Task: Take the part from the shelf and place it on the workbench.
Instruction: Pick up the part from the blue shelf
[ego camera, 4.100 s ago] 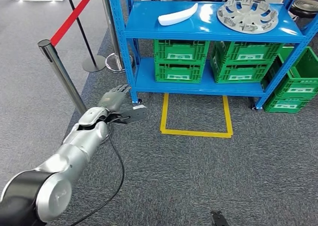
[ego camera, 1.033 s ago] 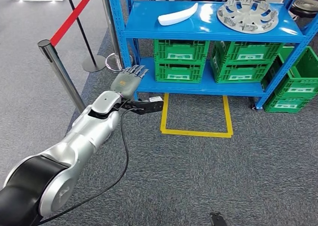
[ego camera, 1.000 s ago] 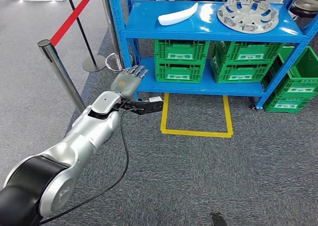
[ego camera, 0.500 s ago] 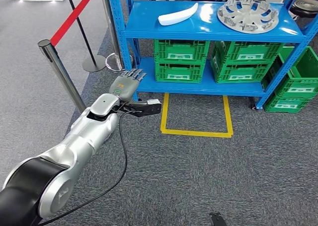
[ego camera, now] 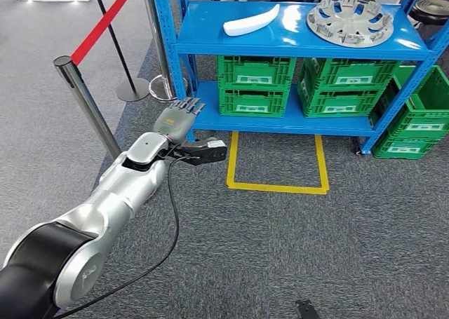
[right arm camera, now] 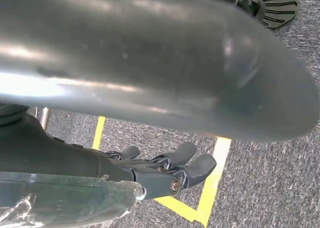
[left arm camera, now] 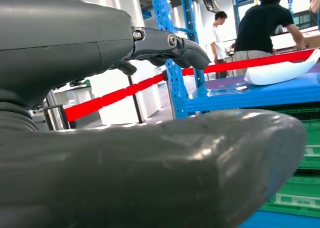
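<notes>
CHANGE: left hand (ego camera: 179, 118) has eased back slightly toward the robot in the last second, fingers apart, holding nothing | MEANING: reach looks unfinished, part not yet touched | PART: white part (ego camera: 251, 21) lies on top shelf (ego camera: 297, 42), far left of the hubcap (ego camera: 350, 20) | AXIS: long axis runs left-right, right tip angled farther back | RIGHT: right hand (right arm camera: 166, 165) hangs over the floor, fingers loosely apart, empty.

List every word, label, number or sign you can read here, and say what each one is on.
No text can be read.
White labels on the green crates: too small and blurred.
Pale label on the left hand's wrist camera mount: too small to read.
</notes>
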Robot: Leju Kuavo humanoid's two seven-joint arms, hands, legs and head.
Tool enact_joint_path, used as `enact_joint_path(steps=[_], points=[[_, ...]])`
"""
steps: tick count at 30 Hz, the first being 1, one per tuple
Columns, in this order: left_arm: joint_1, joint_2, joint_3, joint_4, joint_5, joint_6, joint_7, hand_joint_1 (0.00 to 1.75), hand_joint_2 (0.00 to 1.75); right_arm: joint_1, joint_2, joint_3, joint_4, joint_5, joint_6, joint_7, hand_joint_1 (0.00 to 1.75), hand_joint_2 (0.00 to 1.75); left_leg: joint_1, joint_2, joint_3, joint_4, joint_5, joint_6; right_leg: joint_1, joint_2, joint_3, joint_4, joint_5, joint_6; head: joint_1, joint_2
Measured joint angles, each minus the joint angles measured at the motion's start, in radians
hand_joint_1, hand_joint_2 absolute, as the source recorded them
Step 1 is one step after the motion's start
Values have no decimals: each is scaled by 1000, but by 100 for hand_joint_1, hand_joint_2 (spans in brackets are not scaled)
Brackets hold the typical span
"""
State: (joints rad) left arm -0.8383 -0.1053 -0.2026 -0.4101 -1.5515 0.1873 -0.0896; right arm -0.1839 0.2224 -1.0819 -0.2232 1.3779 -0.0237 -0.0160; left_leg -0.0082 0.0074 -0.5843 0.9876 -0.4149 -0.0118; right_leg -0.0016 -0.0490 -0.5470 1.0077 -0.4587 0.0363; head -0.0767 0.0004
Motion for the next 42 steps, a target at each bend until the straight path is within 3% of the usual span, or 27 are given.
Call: enact_joint_path(steps=[42], points=[[0,0,3,0,-9,-16,7,0,0,0,0,0,0,2,0,0,0,0,0,0,0,0,0,0,0,0,0,0,0,0,0,0]])
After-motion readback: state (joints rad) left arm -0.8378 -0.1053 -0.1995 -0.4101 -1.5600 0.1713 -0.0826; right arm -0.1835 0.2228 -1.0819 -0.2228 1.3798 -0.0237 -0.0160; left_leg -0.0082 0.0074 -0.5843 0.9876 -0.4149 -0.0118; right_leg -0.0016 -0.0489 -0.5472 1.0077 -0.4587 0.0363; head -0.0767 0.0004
